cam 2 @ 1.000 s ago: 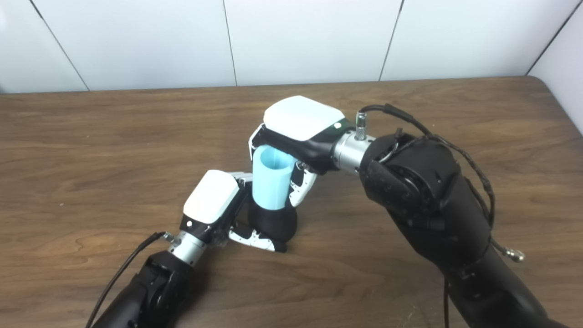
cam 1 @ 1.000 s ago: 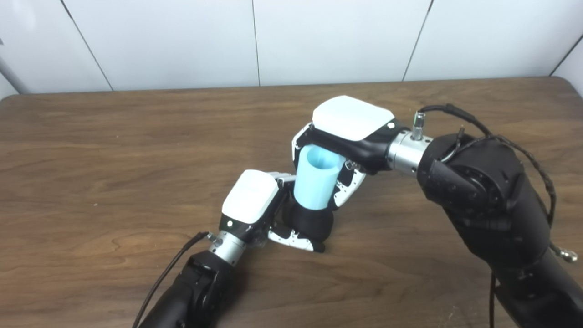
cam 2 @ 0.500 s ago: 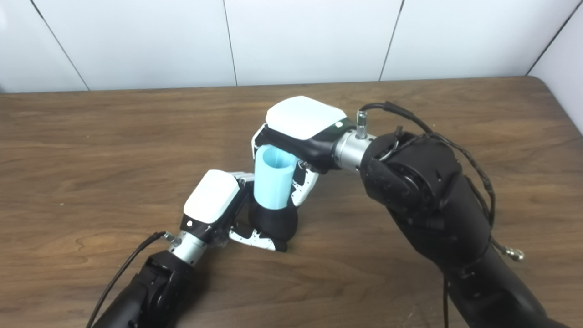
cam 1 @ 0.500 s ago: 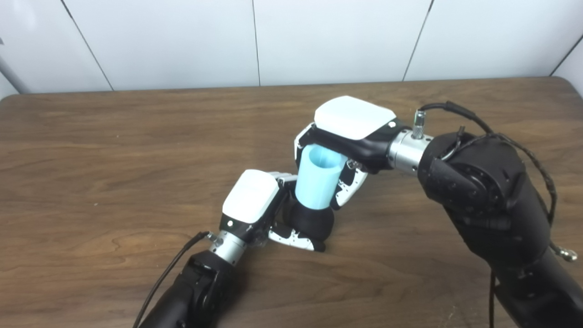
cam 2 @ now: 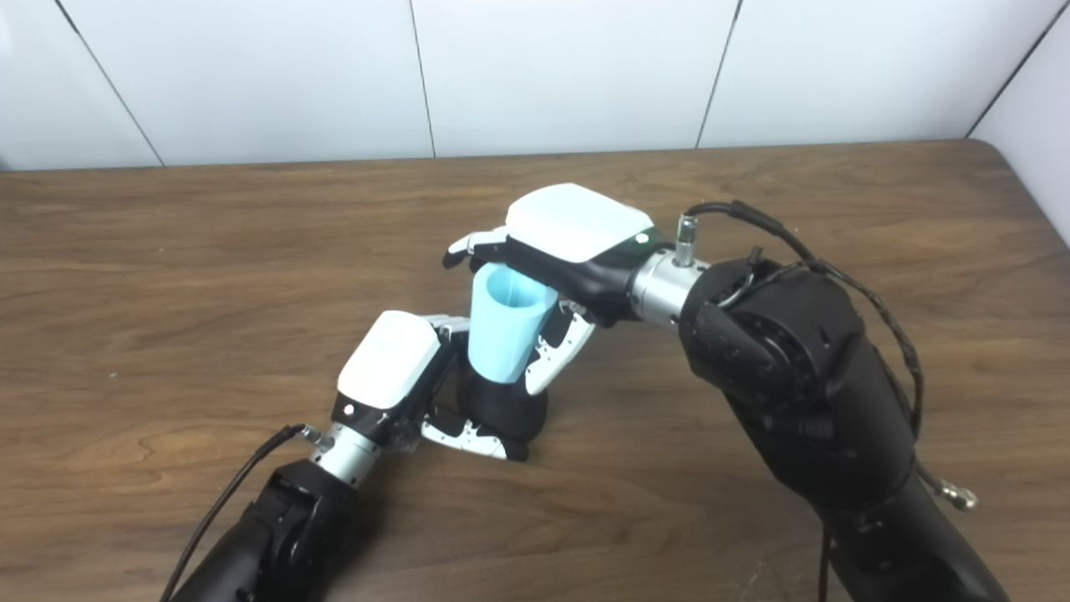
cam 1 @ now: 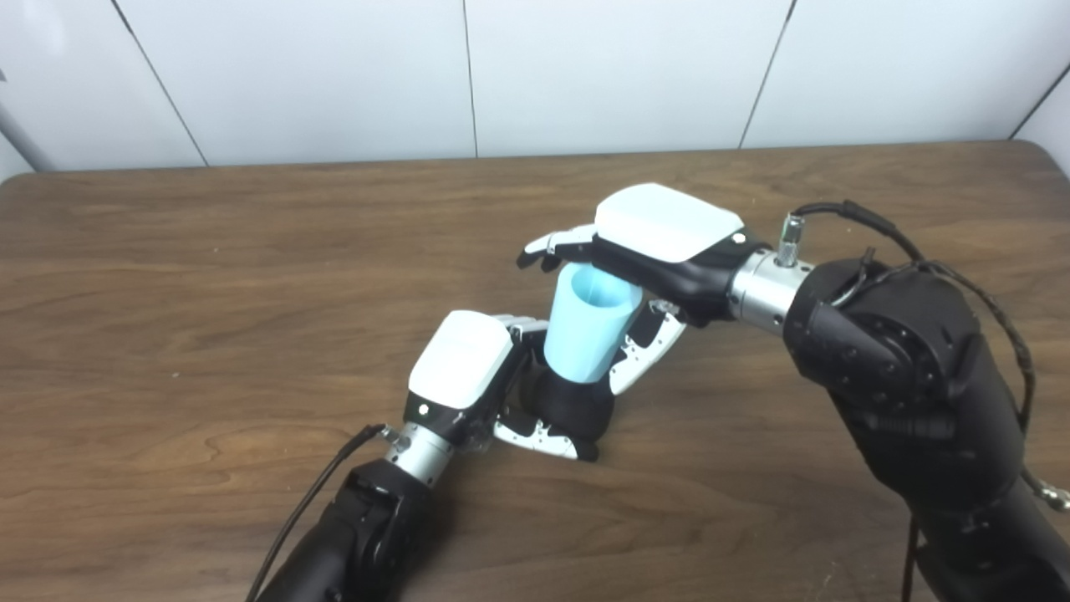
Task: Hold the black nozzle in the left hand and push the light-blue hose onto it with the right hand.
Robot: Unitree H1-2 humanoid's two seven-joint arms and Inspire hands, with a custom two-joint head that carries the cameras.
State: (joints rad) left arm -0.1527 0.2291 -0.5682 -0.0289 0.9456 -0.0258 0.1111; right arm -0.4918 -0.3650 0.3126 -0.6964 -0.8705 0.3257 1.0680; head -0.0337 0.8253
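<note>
While the nozzle is gripped upright on the table by the left hand as an anchor, the hose stands seated on it, the right hand spread open around it, apparently releasing.

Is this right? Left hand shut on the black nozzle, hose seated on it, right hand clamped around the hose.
Not quite. The right hand is open: its fingers are spread clear of the light-blue hose, seen in the left eye view. The rest holds: the left hand is shut on the black nozzle, with the hose seated on it.
</note>
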